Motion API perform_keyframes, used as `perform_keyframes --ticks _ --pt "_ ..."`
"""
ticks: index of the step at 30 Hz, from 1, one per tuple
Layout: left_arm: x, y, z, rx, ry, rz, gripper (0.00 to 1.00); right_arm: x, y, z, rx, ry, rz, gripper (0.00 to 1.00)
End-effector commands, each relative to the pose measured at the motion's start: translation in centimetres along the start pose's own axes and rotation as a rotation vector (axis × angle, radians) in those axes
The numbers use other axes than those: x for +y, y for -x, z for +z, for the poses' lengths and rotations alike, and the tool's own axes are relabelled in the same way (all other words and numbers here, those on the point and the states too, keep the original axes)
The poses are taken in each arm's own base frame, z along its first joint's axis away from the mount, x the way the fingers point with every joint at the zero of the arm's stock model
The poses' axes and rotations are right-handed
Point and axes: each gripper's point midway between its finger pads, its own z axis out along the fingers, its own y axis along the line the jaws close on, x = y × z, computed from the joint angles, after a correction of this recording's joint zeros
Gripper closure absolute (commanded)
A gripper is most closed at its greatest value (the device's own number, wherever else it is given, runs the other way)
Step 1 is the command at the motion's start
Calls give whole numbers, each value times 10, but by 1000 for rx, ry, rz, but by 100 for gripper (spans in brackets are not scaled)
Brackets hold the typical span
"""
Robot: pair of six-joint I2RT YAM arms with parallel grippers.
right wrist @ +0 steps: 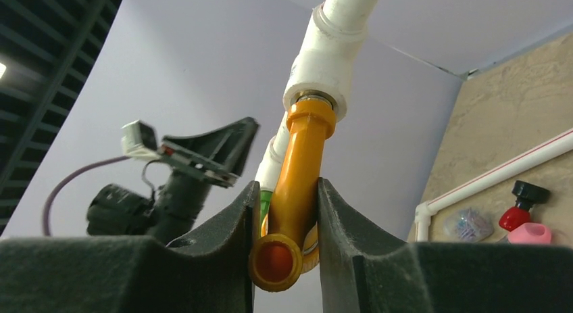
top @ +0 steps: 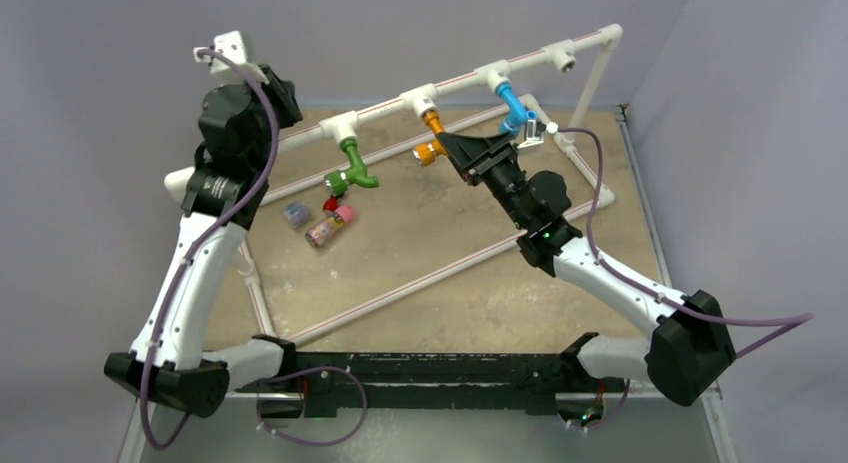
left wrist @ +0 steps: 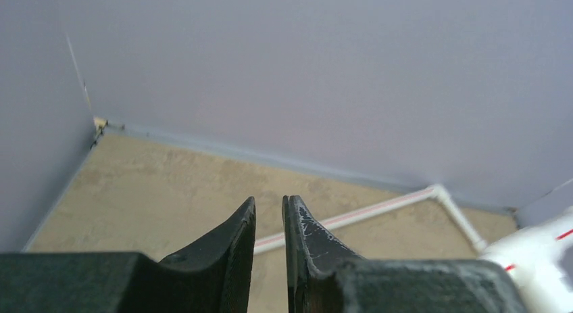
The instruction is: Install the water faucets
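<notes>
A white pipe rail (top: pixel 460 78) carries three faucets hanging from its tees: green (top: pixel 352 169), orange (top: pixel 431 138) and blue (top: pixel 514 107). My right gripper (top: pixel 447 146) is shut on the orange faucet (right wrist: pixel 297 178), its fingers on either side of the stem just above the round spout end; the faucet's top sits in a white tee (right wrist: pixel 324 63). My left gripper (top: pixel 283 95) is raised at the rail's left end, holding nothing. In the left wrist view (left wrist: pixel 269 201) its fingers stand a narrow gap apart, pointing at the far wall.
A further white tee (top: pixel 563 55) sits at the rail's right end. A clear bag (top: pixel 295 215), a pink cap (top: pixel 344 214) and a red-and-black part (top: pixel 330 202) lie on the tan table under the green faucet. Pipe frame legs run across the table (top: pixel 430 273).
</notes>
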Motion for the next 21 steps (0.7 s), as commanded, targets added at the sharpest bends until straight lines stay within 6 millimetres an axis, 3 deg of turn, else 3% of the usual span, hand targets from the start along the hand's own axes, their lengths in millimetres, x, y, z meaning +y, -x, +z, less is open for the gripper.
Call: perform_keyframes --ticks 1,5,9,13,21 --pt "0 69 -20 -264 9 -61 79 13 32 3 -82 26 64 71" --pt "-5 83 -22 -310 -10 -77 79 16 30 5 -47 8 -55 40" --pt "-25 87 -38 -300 -138 -94 79 12 33 -1 -21 -29 -204 21" --pt "-41 76 -58 -208 -247 -109 79 14 39 -15 13 -33 -357 14" --pt "-72 46 -119 -42 -516 -96 79 38 49 -44 73 -14 -831 13"
